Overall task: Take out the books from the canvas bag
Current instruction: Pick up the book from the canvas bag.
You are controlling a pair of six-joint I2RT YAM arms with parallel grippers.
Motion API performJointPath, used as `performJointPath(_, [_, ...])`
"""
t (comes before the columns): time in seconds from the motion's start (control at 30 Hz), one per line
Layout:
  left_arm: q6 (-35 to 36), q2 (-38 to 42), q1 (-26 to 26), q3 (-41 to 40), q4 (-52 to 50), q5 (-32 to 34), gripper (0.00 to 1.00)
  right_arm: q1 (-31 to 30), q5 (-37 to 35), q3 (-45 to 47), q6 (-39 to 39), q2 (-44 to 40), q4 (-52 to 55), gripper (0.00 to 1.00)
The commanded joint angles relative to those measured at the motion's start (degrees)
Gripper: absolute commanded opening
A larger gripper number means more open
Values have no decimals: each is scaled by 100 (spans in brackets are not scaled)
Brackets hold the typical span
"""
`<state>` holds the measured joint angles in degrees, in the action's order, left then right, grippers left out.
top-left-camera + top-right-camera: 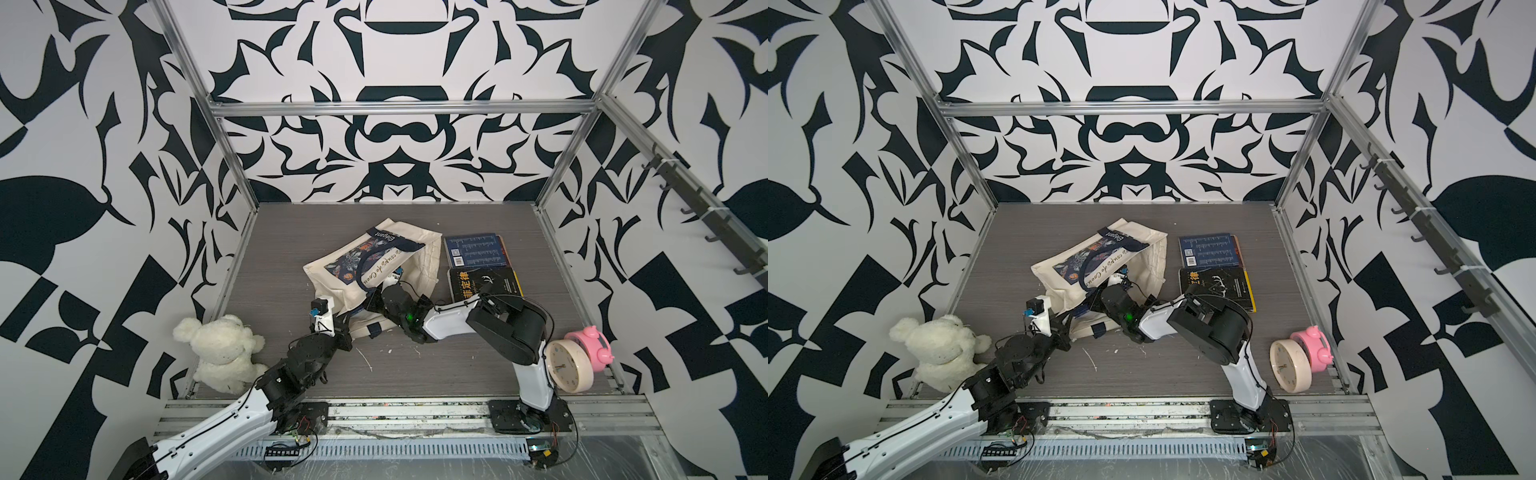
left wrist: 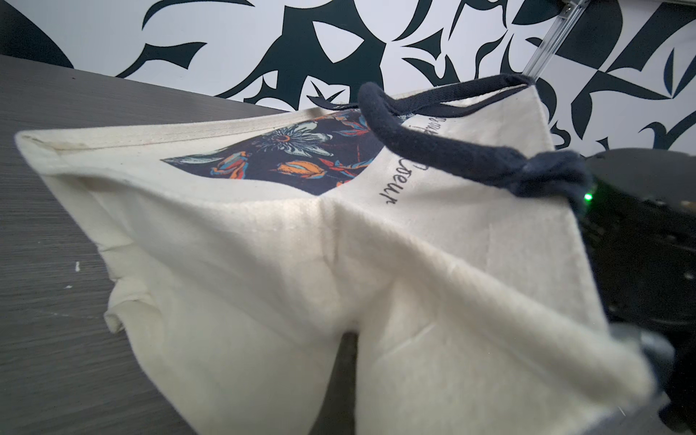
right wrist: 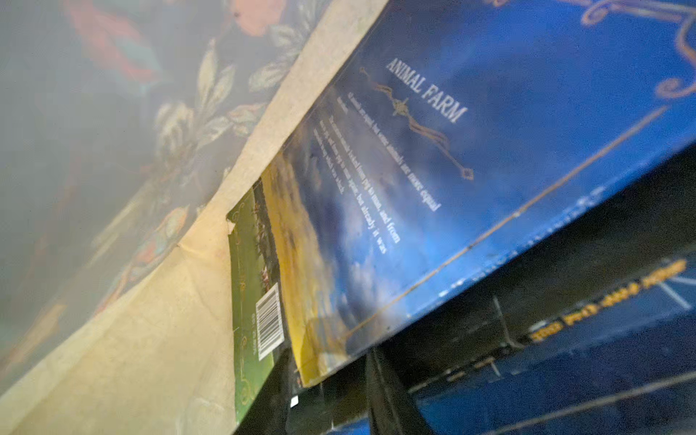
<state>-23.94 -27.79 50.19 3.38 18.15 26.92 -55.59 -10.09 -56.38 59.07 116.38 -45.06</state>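
Observation:
The cream canvas bag (image 1: 374, 257) lies crumpled at mid-table, floral print up, in both top views. My left gripper (image 1: 338, 322) is shut on its near edge; in the left wrist view the fabric (image 2: 263, 244) hides the jaws. My right gripper (image 1: 380, 291) reaches into the bag's mouth. In the right wrist view it (image 3: 329, 376) is open, and a blue "Animal Farm" book (image 3: 470, 169) has its corner between the fingers. A green book (image 3: 252, 301) and dark blue ones (image 3: 565, 369) lie beside it. On the table lie a dark blue book (image 1: 476, 249) and a black one (image 1: 484, 284).
A white plush bear (image 1: 224, 353) sits at the front left. A cream clock (image 1: 569, 365) and a pink alarm clock (image 1: 596, 340) stand at the front right. My right arm (image 1: 498, 320) stretches low over the table. Metal frame posts edge the table.

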Motion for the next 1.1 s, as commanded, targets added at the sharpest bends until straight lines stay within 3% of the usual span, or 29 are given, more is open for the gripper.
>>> performJointPath(0.0, [48,67,35,31,496,-388,0,61,-45,-89,385,-429,-61,36])
performJointPath(0.23, [57,29,41,31,531,-428,0,108,6,-115,1326,-447,656,41])
performJointPath(0.47, [65,2,36,33,570,-457,0,101,-427,-340,1370,-410,1346,44])
performJointPath(0.7, [83,-112,42,40,644,-563,0,27,-582,-536,237,-220,312,45])
performJointPath(1.07, [92,-261,36,60,738,-681,0,158,80,-780,295,248,-1021,44])
